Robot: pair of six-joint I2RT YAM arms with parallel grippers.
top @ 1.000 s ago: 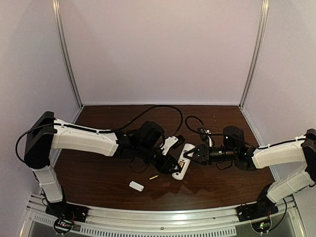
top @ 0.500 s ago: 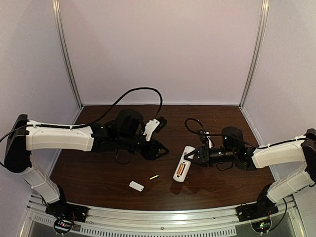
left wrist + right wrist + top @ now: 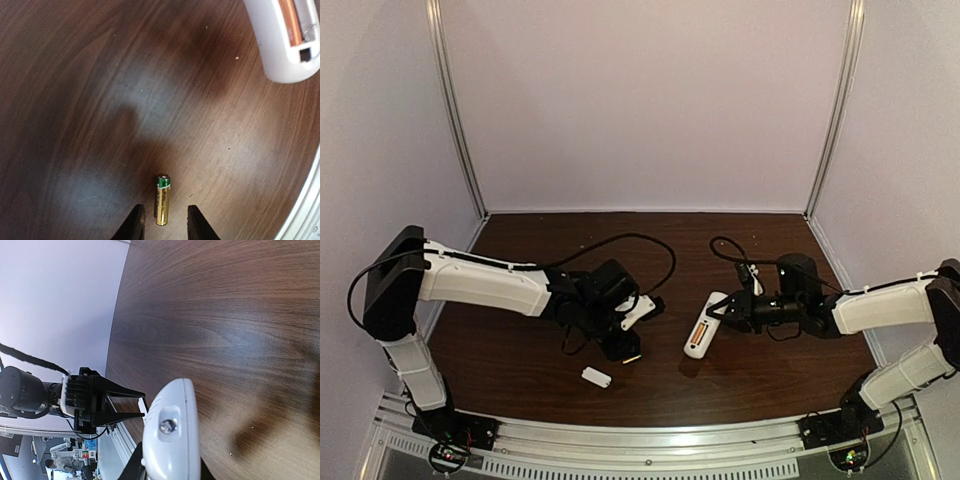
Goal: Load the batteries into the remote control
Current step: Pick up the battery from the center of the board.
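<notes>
1. The golden-brass battery lies flat on the table, directly under the left gripper. Its near end sits between the two fingertips, and its green-banded end points away from the wrist.
2. The left gripper's jaws stand narrowly apart, one finger on each side of the battery. In the wrist view a sliver of wood shows on both sides, so neither finger touches it and nothing is held.
3. The orange battery lies lengthwise in the open compartment of the remote control, well ahead of the left gripper and to its right.
4. The right gripper is clamped on one end of the remote. The rest of the body reaches out beyond its fingertips toward the left gripper, compartment side up.
5. In the right wrist view the remote hangs above the wood, with its shadow on the surface below.
6. A small white cover piece lies on the table near the left gripper, on the side toward the arm bases, apart from both battery and remote.
</notes>
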